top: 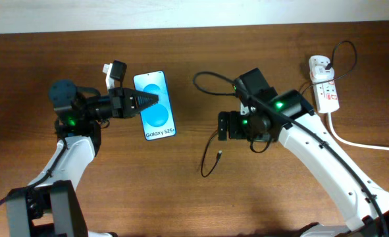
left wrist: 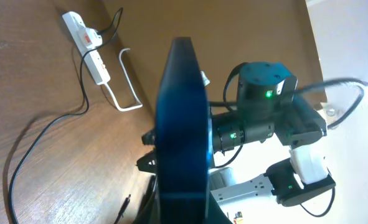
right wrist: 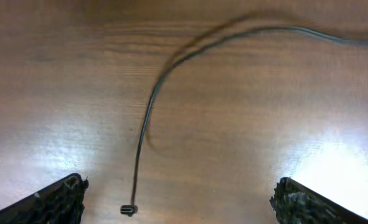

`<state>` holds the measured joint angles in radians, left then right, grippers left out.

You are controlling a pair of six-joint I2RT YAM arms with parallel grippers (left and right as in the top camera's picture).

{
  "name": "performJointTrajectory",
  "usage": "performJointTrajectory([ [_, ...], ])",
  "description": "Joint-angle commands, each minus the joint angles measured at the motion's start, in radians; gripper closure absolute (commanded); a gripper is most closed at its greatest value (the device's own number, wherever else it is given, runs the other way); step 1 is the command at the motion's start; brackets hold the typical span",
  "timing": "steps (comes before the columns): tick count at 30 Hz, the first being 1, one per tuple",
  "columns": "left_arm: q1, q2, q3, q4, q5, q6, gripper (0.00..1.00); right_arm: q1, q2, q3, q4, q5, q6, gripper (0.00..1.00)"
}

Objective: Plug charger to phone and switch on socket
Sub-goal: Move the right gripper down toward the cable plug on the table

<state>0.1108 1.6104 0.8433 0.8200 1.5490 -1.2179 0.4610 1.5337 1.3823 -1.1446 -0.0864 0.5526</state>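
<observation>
the charger [right wrist: 147,118] is a thin black cable, so judge it light and limp: it should bend and swing wherever it isn't held. the best place to hold it looks like right behind the small stiff tip [right wrist: 129,210], so the tip stays pointed and doesn't droop. that tip lies on the table [right wrist: 246,143] between the right fingers [right wrist: 59,202] and a little ahead of them. these are spread wide and hold nothing. from the tip the cable curves away ahead of them, out of the right wrist view.

the phone [top: 156,108] is a slim, stiff slab with a bright blue screen, probably slick and easy to scratch. it needs a firm hold across its flat faces. the left fingers [top: 141,103] are closed on one long edge, and from the left wrist it shows edge-on.

the socket [top: 326,89] is a white strip with red markings, well beyond the right fingers, with a white plug [top: 320,66] seated in it.
</observation>
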Motion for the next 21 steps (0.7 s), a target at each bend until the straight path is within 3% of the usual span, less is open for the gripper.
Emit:
performJointTrajectory([
  [1, 0.003, -0.015, 0.003, 0.006, 0.021, 0.019, 1.0, -0.077, -0.005, 0.015, -0.056, 0.0, 0.293, 0.02],
  [3, 0.003, -0.015, 0.003, 0.006, 0.023, 0.019, 1.0, -0.147, -0.068, 0.015, -0.1, -0.047, 0.24, 0.02],
  [7, 0.004, -0.015, 0.003, 0.006, 0.023, 0.019, 1.0, -0.211, -0.362, 0.015, -0.144, -0.034, 0.217, 0.02],
  [12, 0.003, -0.015, 0.003, 0.006, 0.023, 0.02, 1.0, -0.215, -0.629, -0.018, -0.223, -0.033, 0.493, 0.02],
  [16, 0.003, -0.015, 0.003, 0.006, 0.024, 0.019, 1.0, -0.215, -0.758, -0.253, -0.239, -0.04, 0.797, 0.02],
  [19, 0.003, -0.015, 0.003, 0.006, 0.024, 0.019, 1.0, -0.215, -0.814, -0.357, -0.238, -0.117, 1.117, 0.02],
  [21, 0.003, -0.015, 0.003, 0.006, 0.024, 0.019, 1.0, -0.215, -0.821, -0.399, -0.219, -0.117, 1.195, 0.02],
])
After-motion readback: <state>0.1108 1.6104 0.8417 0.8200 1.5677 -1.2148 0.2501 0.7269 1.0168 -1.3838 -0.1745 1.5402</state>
